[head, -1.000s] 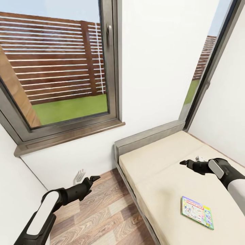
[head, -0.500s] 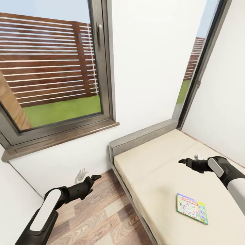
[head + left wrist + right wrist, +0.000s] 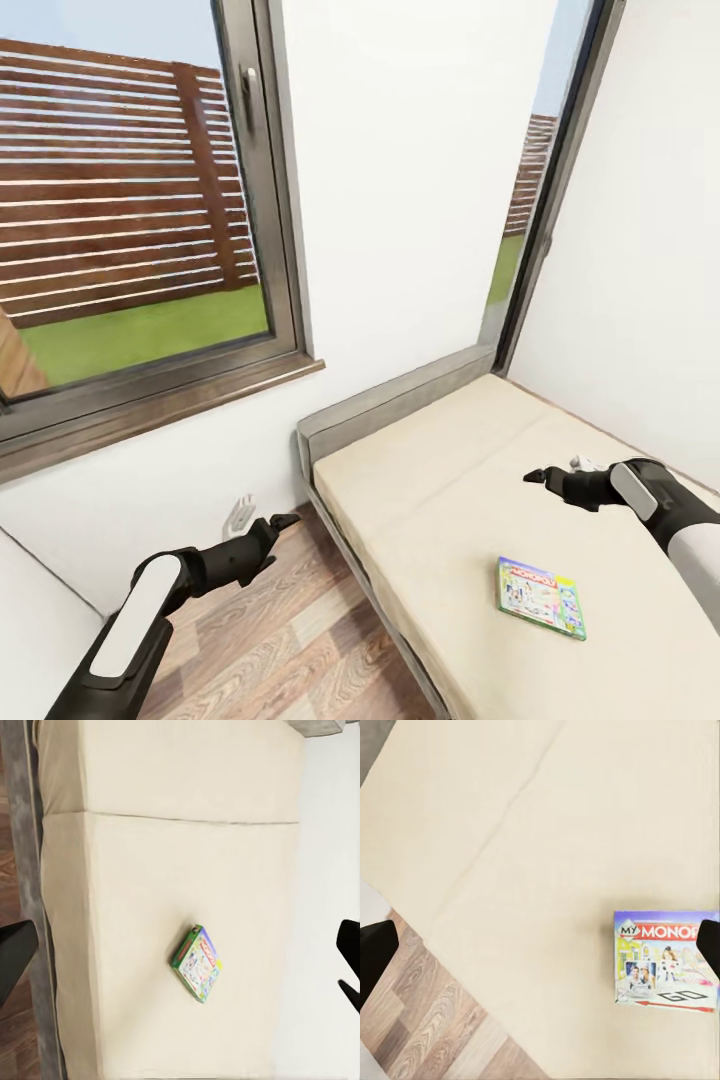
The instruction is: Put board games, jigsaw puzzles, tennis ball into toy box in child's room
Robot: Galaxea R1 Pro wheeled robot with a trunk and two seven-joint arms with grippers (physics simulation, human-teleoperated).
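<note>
Head view: game (image 3: 541, 597) lies flat on the bed (image 3: 440, 500), well in from its grey edge, with bare mattress all around. Left pincer (image 3: 284, 521) hangs over the wood floor (image 3: 290, 640), right pincer (image 3: 534, 476) over the mattress; I cannot tell their state here. Left wrist view: fingers (image 3: 15, 956) wide apart, empty. Right wrist view: fingers (image 3: 376, 949) spread, game (image 3: 664, 960) beneath.

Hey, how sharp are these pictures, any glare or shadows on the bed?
Head view: even light, no glare, straight window frame lines lean. Right wrist view: board game lettering readable. Left wrist view: softer, with only a faint shadow beside the game on the bed.
</note>
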